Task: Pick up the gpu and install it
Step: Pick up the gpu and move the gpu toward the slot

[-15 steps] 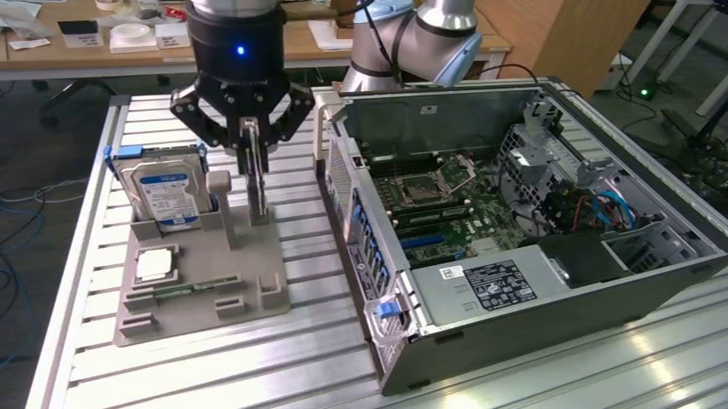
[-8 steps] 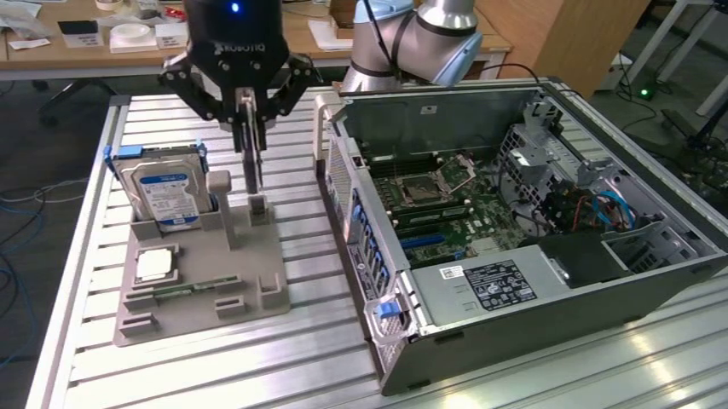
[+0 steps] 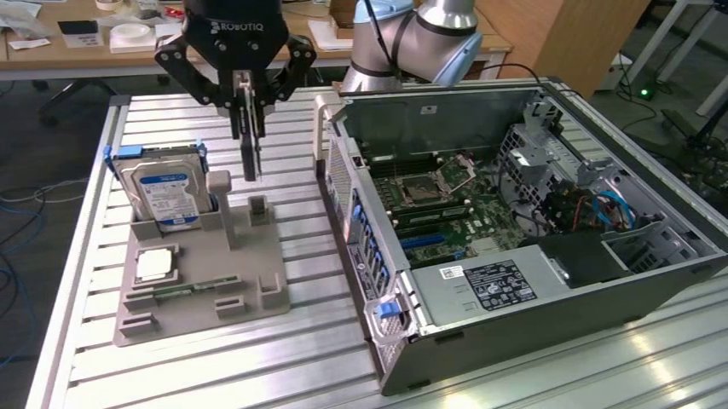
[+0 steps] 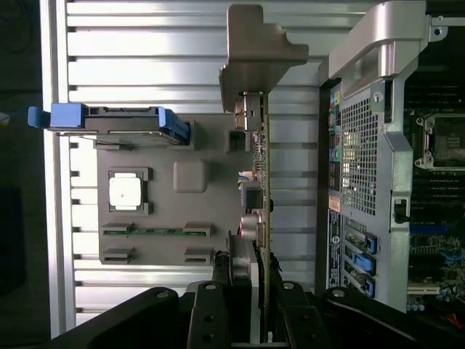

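Observation:
My gripper hangs above the grey parts holder, shut on the gpu. The gpu is a thin dark card held upright and seen edge-on, lifted clear of the holder. In the wrist view the gpu runs as a narrow edge away from the gripper, with its silver end bracket at the far end. The black fingers clamp the card from both sides. The open computer case stands just to the exterior view's right of the card.
On the grey holder stand a silver hard drive in a blue frame, a square processor and a thin green memory stick. The motherboard lies exposed inside the case. Everything rests on a slatted aluminium table.

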